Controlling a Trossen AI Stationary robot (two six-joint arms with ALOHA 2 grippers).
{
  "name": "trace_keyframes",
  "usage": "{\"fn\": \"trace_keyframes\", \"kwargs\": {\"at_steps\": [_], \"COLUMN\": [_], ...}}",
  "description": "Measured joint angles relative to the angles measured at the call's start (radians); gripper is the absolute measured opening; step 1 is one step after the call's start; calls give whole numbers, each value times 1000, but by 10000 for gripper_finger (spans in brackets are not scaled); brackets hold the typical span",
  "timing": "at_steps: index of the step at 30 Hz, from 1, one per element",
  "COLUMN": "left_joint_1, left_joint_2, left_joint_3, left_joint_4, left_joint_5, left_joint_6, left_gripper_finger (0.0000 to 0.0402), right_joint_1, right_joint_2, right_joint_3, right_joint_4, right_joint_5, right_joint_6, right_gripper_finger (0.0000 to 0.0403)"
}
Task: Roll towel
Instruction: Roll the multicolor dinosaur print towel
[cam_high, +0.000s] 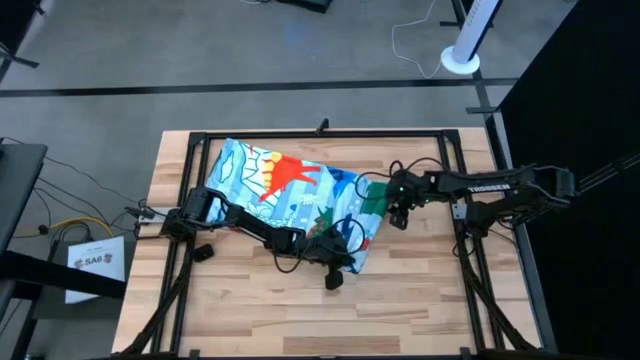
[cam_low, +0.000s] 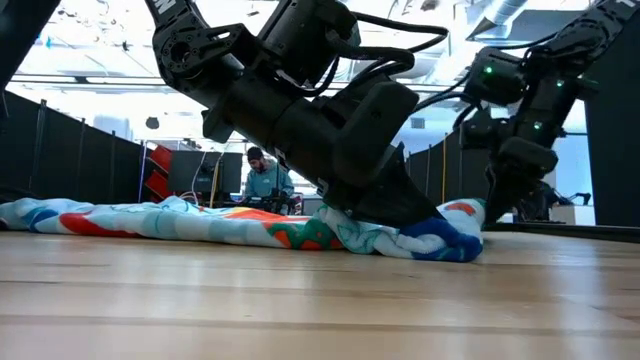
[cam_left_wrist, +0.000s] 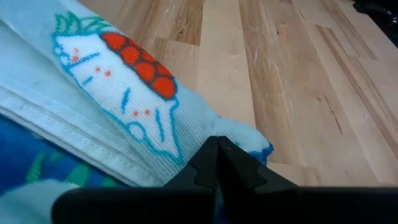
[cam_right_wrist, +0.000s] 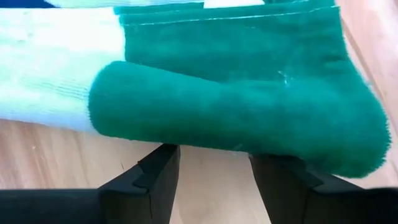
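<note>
Here we saw the beach towel (cam_high: 290, 190) lying folded mid-frame in the high view, long axis upper left to lower right. Our left gripper (cam_high: 340, 262) pinched its lower-right corner; our right gripper (cam_high: 398, 212), fingers parted, faced its green edge just beside.

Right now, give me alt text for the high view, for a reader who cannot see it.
Seen from above, a towel with a blue tropical print lies folded across a wooden table. The left gripper presses on its near corner, fingers shut on the cloth, while the right gripper sits open at the towel's green far-right edge.
</note>
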Motion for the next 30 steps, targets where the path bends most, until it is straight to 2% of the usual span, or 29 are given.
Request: {"fn": "trace_keyframes", "kwargs": {"at_steps": [6,16,24,30], "left_joint_1": [7,24,25,24], "left_joint_2": [-21,-50,-50,-50], "left_joint_3": [0,-2,-2,-2], "left_joint_4": [-14,-71,-71,-71], "left_joint_5": [41,64,71,80], "left_joint_6": [-68,-87,-110,-123], "left_gripper_finger": [0,0,0,0], "right_joint_1": [2,3,-2,-33], "right_joint_2": [-1,-1,9,89], "right_joint_3": [53,122,123,123], "right_joint_4": [-66,-62,21,98], "right_joint_5": [7,7,7,7], "right_joint_6": [-19,-22,-28,-55], "right_gripper_finger": [173,173,173,173]}}
